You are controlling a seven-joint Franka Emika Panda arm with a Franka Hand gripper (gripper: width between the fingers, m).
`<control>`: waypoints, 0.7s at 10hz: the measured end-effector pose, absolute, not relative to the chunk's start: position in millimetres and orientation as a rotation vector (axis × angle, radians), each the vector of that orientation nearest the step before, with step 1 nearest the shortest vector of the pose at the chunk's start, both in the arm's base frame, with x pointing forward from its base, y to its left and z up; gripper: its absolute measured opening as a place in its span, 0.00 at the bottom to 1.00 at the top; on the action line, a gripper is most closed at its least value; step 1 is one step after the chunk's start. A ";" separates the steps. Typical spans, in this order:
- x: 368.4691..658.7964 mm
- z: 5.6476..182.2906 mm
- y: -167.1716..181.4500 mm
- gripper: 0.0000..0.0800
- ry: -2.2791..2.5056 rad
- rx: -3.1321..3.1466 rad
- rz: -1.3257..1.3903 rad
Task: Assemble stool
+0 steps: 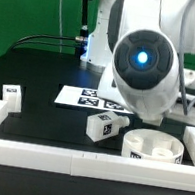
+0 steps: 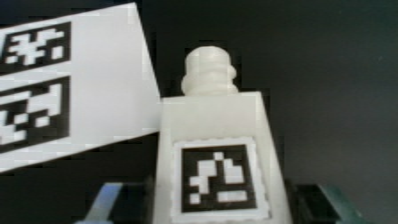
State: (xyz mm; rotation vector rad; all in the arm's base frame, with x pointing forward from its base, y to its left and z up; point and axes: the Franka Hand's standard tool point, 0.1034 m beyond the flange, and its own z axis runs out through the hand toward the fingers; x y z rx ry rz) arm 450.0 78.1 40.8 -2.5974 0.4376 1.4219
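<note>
Holds the claw point(image 2: 217, 200) partly closed, fingers point(image 2: 118, 198) snug on both sides, a stool leg pinched. Straddles the near end of that stool leg point(image 2: 217, 150), lying tag-up on the dark surface point(image 2: 338, 60) between the jaws, threaded peg point(image 2: 210, 70) pointing away from the claw. Looks light, stiff, smooth-walled — probably slippery; best taken across the flat side walls near mid-body, not by the peg. Shows the marker board point(image 2: 63, 90) just past the peg, off to one side. Farther out — the round seat disc point(image 1: 159, 148) and a second leg point(image 1: 12, 95), well apart.
</note>
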 end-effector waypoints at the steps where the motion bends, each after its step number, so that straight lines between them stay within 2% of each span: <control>1: 463.5 62.2 70.7 0.42 0.433 -2.599 1.392; 2: 478.5 77.6 66.8 0.42 0.446 -2.638 1.295; 3: 485.1 85.9 69.3 0.42 0.452 -2.679 1.210; 7: 495.0 86.8 76.0 0.42 0.481 -2.819 0.847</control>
